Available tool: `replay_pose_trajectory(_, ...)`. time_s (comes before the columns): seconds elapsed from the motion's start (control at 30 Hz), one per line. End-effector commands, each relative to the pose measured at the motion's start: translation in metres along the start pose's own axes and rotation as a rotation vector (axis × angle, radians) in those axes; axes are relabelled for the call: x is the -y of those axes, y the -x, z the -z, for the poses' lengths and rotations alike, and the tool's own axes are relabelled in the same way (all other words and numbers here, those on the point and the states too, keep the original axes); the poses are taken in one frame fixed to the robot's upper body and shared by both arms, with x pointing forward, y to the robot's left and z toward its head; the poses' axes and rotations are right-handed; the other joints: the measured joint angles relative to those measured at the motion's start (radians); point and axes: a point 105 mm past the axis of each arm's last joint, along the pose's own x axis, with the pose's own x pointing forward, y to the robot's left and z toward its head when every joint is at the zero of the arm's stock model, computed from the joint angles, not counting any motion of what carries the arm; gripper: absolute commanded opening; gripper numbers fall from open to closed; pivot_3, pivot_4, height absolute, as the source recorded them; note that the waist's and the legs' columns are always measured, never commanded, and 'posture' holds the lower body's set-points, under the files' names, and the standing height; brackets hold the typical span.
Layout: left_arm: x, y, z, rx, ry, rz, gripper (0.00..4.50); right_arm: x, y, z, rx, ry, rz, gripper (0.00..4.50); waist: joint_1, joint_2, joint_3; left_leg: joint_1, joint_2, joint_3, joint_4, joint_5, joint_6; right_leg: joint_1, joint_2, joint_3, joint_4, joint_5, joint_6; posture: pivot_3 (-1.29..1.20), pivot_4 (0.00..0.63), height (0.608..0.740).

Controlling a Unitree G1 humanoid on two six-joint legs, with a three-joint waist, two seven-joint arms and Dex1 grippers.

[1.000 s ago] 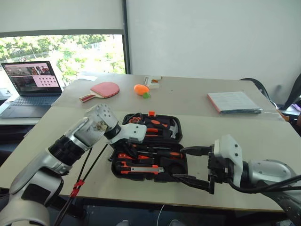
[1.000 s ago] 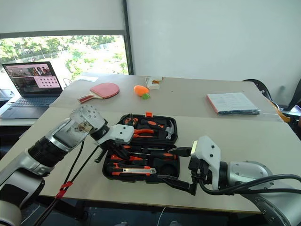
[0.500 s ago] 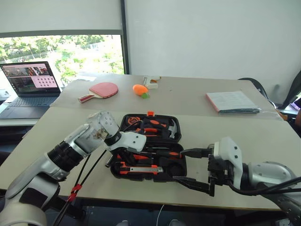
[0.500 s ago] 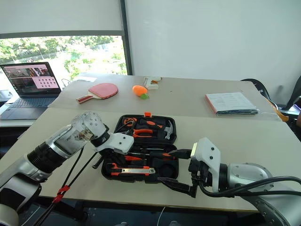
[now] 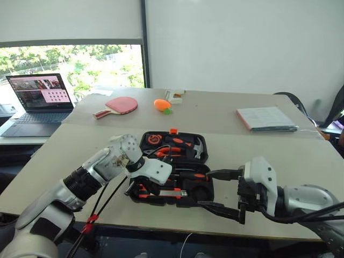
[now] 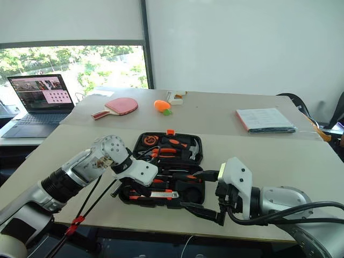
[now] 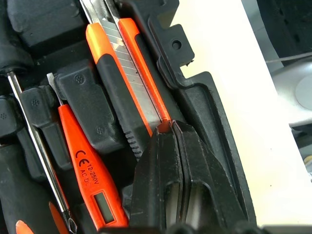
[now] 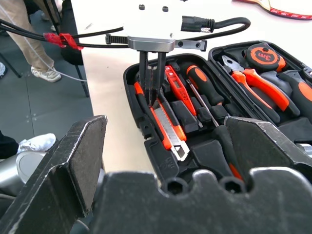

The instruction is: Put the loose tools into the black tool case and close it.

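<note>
Currently the black tool case (image 6: 185, 180) lies open on the near table (image 6: 301, 156), lid half away from the robot, tray half toward it. The left gripper (image 8: 151, 100) points steeply down into the tray, its two fingers (image 7: 195, 170) pressed together with their tips at the near-left end of the utility knife (image 7: 124, 73); whether they grip its orange edge or merely touch it cannot be told. The knife lies in the slot along the tray's front wall, blade showing. Just beside it sits the slim orange screwdriver (image 7: 85, 165), then a black-and-orange screwdriver (image 8: 204, 90) in its own slot, shaft along the tray. The lid half holds pliers (image 8: 256, 83), a tape measure (image 8: 263, 56) and a hammer (image 6: 193, 148). The right gripper (image 6: 201, 193) hovers at the tray's right front corner, fingers spread wide, holding nothing, apart from the case. On the far table: a red paddle (image 6: 119, 106), an orange toy (image 6: 161, 105), a notebook (image 6: 266, 119). A laptop (image 6: 35, 105) stands open at far left.
</note>
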Motion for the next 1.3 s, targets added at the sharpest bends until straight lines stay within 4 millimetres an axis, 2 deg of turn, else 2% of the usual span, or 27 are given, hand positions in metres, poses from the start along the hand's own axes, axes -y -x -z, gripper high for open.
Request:
replay_pose_trajectory(0.03,-0.005,0.002,0.011,0.023,0.108,-0.024,0.07,-0.003,0.003,-0.008,0.011,0.041,-0.004,4.5,0.0,0.0,0.0,0.0,0.0,0.0,0.0,0.0,0.0,0.0,0.0,0.0,0.0,0.0,0.0,0.0,0.15,0.74)
replay_pose_trajectory(0.2,-0.017,0.011,0.02,0.026,0.172,-0.074,0.07,-0.003,0.003,-0.008,0.009,0.047,-0.016,4.5,0.002,0.0,0.0,0.0,0.0,0.0,0.0,0.0,0.0,0.0,0.0,0.0,0.0,0.0,0.0,0.0,0.15,0.74)
replay_pose_trajectory(0.4,-0.017,0.0,0.029,0.015,0.205,-0.069,0.07,-0.001,0.001,-0.01,0.014,0.052,-0.018,4.5,-0.001,0.001,0.0,-0.001,0.0,-0.001,0.0,0.0,0.0,-0.001,0.0,0.0,0.0,0.0,0.0,0.0,0.15,0.74)
replay_pose_trajectory(0.53,-0.021,0.005,0.024,0.058,0.225,-0.081,0.07,-0.001,0.001,-0.01,0.013,0.053,-0.018,4.5,0.005,0.002,-0.001,-0.001,0.0,-0.001,0.0,0.0,0.0,-0.001,0.0,0.0,0.0,0.0,0.0,0.0,0.15,0.74)
replay_pose_trajectory(0.73,-0.024,0.037,0.001,0.185,0.174,-0.119,0.07,0.003,0.006,-0.008,-0.006,0.05,0.006,4.5,0.002,0.002,-0.001,-0.003,0.0,-0.001,-0.001,0.0,0.0,-0.004,0.0,0.0,0.0,0.0,0.0,0.0,0.15,0.74)
replay_pose_trajectory(0.83,-0.037,0.066,-0.025,0.397,0.079,-0.261,0.07,0.018,0.018,0.003,-0.074,0.031,0.095,4.5,0.004,0.002,-0.001,-0.011,0.001,-0.002,-0.001,0.0,0.0,-0.012,0.0,0.0,0.0,0.003,-0.005,0.0,0.15,0.74)
replay_pose_trajectory(0.87,-0.041,0.074,-0.027,0.439,0.072,-0.309,0.07,0.022,0.022,0.007,-0.095,0.024,0.121,4.5,0.005,0.002,-0.001,-0.014,0.0,-0.003,-0.001,0.0,0.0,-0.015,-0.001,0.0,0.001,0.004,-0.007,0.0,0.15,0.74)
replay_pose_trajectory(0.97,-0.045,0.089,-0.015,0.457,0.134,-0.366,0.07,0.038,0.038,0.022,-0.154,0.006,0.216,4.5,0.006,0.001,-0.001,-0.019,-0.001,-0.002,0.0,0.0,0.002,-0.018,-0.002,0.0,0.0,0.005,-0.007,0.0,0.15,0.74)
replay_pose_trajectory(1.03,-0.046,0.103,-0.008,0.515,0.218,-0.372,0.45,0.056,0.057,0.034,-0.198,-0.039,0.315,4.5,0.003,0.001,-0.001,-0.018,-0.003,-0.002,-0.001,-0.001,0.002,-0.018,-0.002,0.0,0.0,0.005,-0.007,0.0,0.15,0.74)
replay_pose_trajectory(1.1,-0.043,0.116,-0.007,0.59,0.264,-0.37,1.06,0.069,0.076,0.043,-0.232,-0.077,0.386,4.5,0.001,0.001,-0.001,-0.018,-0.003,-0.001,-0.001,-0.001,0.002,-0.018,-0.002,0.0,0.0,0.005,-0.007,0.0,0.15,0.74)
replay_pose_trajectory(1.3,-0.023,0.149,-0.024,0.757,0.239,-0.353,3.06,0.086,0.114,0.063,-0.348,-0.125,0.435,4.5,-0.007,0.001,0.0,-0.018,-0.002,0.0,-0.001,-0.001,0.002,-0.018,-0.001,0.0,0.0,0.005,-0.007,0.0,0.15,0.74)
